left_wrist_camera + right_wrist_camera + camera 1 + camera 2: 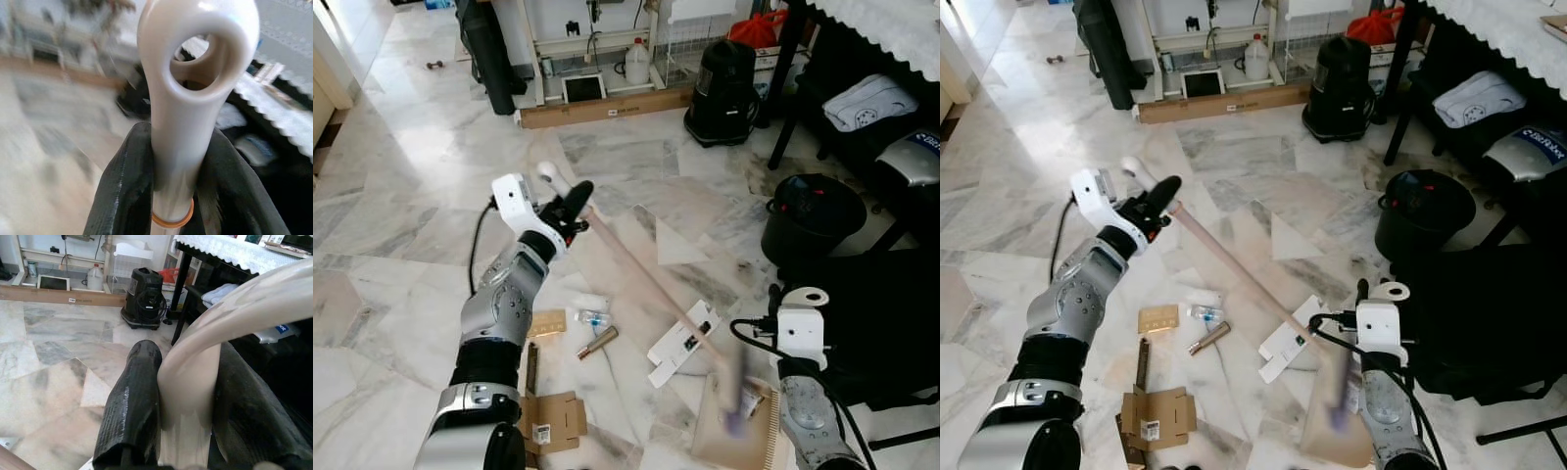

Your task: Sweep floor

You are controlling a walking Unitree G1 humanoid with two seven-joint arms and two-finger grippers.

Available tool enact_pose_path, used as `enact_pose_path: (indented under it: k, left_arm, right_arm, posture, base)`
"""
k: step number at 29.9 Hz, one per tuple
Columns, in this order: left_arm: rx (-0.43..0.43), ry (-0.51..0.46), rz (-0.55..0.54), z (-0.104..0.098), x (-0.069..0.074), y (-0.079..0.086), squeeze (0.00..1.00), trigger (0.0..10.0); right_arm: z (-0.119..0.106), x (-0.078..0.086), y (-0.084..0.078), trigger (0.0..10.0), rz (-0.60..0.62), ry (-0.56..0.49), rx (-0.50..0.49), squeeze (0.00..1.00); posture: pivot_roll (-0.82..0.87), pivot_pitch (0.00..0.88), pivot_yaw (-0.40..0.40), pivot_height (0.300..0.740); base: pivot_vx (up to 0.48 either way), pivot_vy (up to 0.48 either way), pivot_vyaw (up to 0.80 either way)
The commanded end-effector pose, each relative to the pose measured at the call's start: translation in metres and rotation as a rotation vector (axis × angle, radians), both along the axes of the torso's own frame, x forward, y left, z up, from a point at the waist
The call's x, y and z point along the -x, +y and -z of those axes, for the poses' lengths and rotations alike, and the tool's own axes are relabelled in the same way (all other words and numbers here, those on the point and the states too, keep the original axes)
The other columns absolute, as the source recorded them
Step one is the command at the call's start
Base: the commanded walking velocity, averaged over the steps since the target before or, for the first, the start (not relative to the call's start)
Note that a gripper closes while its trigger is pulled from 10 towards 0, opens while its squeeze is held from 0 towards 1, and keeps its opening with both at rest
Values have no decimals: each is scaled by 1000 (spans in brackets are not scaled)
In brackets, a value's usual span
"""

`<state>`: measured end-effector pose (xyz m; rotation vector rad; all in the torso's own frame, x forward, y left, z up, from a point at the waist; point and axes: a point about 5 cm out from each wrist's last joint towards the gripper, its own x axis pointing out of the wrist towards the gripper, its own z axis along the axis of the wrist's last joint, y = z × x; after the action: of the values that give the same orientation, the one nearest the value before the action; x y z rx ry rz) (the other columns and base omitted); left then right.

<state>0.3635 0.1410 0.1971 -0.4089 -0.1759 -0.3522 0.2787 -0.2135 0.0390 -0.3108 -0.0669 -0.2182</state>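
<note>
My left gripper (570, 208) clamps the broom (646, 284); my right gripper (188, 396) clamps the dustpan handle (234, 328); I sweep the scraps (597, 342) slowly.

Not much legible from here. Grey-blue bag (1531, 149) under the table at the right edge has white lettering, too small to read. Long cardboard box (607, 106) by the far wall carries a small white label, print unreadable. Flattened cardboard (1157, 416) near my feet: barcode sticker, digits too tiny.
</note>
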Motion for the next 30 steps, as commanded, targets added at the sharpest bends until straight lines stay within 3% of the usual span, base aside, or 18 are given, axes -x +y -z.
enact_pose_path:
  k: [1, 3, 7, 11, 13, 17, 21, 30]
  left_arm:
    - [-62, -118, -30, -18, 5, 0, 0, 10000]
    - [-116, -173, -54, -24, 7, -2, 0, 10000]
    - [-114, -193, -69, -29, 8, -3, 0, 10000]
    - [-183, -200, -57, -24, 8, -8, 0, 10000]
    - [-191, -186, -71, -18, 8, -6, 0, 10000]
    - [-209, -191, -77, -16, 8, -6, 0, 10000]
    - [-252, -213, -78, -12, 11, -10, 0, 10000]
    - [-282, -227, -47, -9, 14, -18, 0, 10000]
  right_arm:
    - [14, 7, 2, 10000, 9, 79, -32, 0]
    - [13, 6, 1, 10000, 12, 73, -34, 0]
    - [11, 5, 1, 10000, 13, 65, -34, 0]
    - [9, 3, 0, 10000, 30, 45, -64, 0]
    - [2, 1, -7, 10000, 87, -10, -167, 0]
    - [-3, -1, -11, 10000, 123, -52, -241, 0]
    - [-20, -6, -23, 10000, 185, -158, -316, 0]
    - [-46, -8, -37, 10000, 198, -301, -286, 0]
  posture:
    - [111, 112, 52, 740]
    - [113, 110, 52, 740]
    - [110, 111, 52, 740]
    - [113, 112, 53, 740]
    - [114, 112, 55, 740]
    - [115, 111, 56, 740]
    - [110, 108, 56, 740]
    - [106, 99, 50, 740]
  base:
    - [0, 0, 0]
    - [0, 0, 0]
    - [0, 0, 0]
    - [0, 0, 0]
    - [0, 0, 0]
    - [0, 0, 0]
    - [0, 0, 0]
    - [0, 0, 0]
